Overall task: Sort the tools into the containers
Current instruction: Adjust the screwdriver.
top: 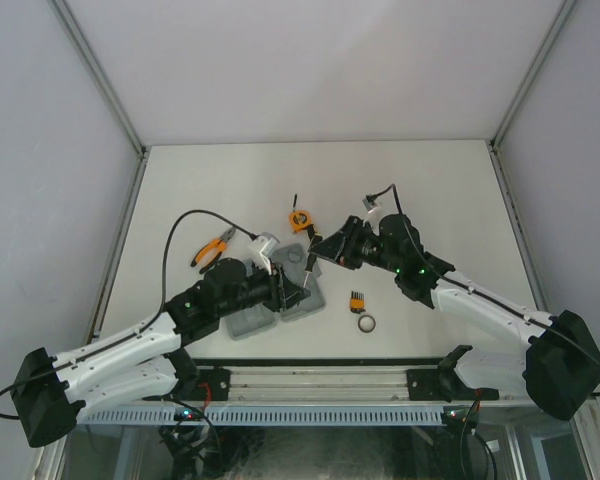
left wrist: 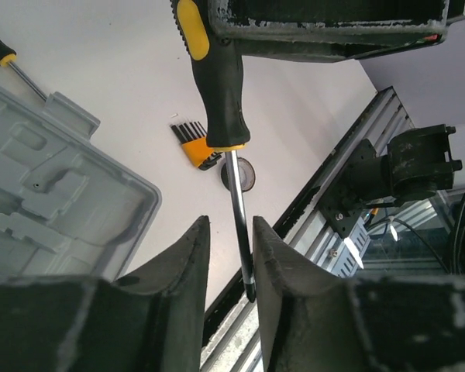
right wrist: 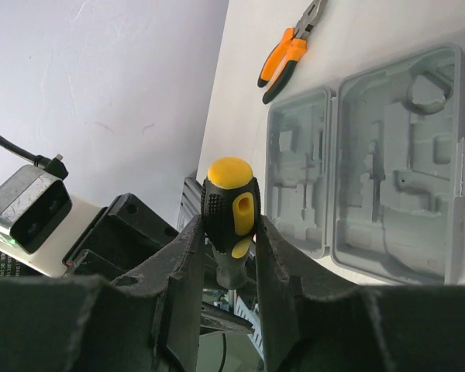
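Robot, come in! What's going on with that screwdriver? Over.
Right fingers shut on screwdriver handle. Left fingers open around its shaft, not gripping. Grey case open, visible recesses bare. Nothing seen in the way.

Right gripper [right wrist: 228, 226] clamped, left gripper [left wrist: 229, 229] seemingly parted

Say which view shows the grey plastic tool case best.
Right wrist view: both open halves of the grey plastic tool case and their recesses show. Left wrist shows one corner; top view, small bits behind the left arm.
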`<state>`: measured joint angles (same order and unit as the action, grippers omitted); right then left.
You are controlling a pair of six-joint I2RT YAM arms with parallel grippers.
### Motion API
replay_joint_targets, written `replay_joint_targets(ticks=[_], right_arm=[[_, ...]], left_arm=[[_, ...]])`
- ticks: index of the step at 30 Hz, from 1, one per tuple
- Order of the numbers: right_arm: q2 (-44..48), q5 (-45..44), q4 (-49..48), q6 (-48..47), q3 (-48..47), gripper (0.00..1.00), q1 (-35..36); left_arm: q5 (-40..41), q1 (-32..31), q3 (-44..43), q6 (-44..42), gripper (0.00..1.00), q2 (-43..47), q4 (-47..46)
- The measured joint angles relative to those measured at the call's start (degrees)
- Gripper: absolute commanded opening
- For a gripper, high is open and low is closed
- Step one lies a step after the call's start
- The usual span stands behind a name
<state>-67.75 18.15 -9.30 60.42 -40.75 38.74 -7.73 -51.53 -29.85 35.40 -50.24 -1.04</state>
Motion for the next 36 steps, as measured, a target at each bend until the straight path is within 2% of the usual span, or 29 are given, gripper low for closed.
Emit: replay_joint_targets(ticks=[9, 12, 14, 20, 23, 29, 36], right_arm=[[0.02, -0.70, 0.52, -0.70, 0.00, 0.00, 0.59], [0.15, -1.27, 0.76, -1.20, 0.00, 0.01, 0.79], [0.39, -1.55, 1.22, -1.42, 0.00, 0.06, 0.81], [2.21, -3.41, 3.34, -2.86, 0.00, 0.42, 0.98], [3.85, -4.39, 4.61, -3.87, 0.00, 0.52, 0.59], [9.07, -7.58, 7.89, -7.56, 0.00, 0.56, -1.60], [15.85, -13.55, 9.99, -21.38, 0.00, 0.60, -0.96]], left_arm=[[0.52, 0.00, 0.00, 0.42, 0.01, 0.11, 0.13], [1.11, 0.00, 0.00, 0.66, 0.00, 0.11, 0.42], [1.11, 0.00, 0.00, 0.68, 0.00, 0.11, 0.52], [1.05, -0.11, 0.00, 0.63, 0.00, 0.20, 0.61], [1.22, -0.26, 0.00, 0.59, 0.00, 0.79, 1.66], [2.58, -0.26, 0.00, 0.46, 0.00, 1.99, 4.74], [3.63, -0.26, -1.01, -0.50, 0.00, 1.99, 9.22]])
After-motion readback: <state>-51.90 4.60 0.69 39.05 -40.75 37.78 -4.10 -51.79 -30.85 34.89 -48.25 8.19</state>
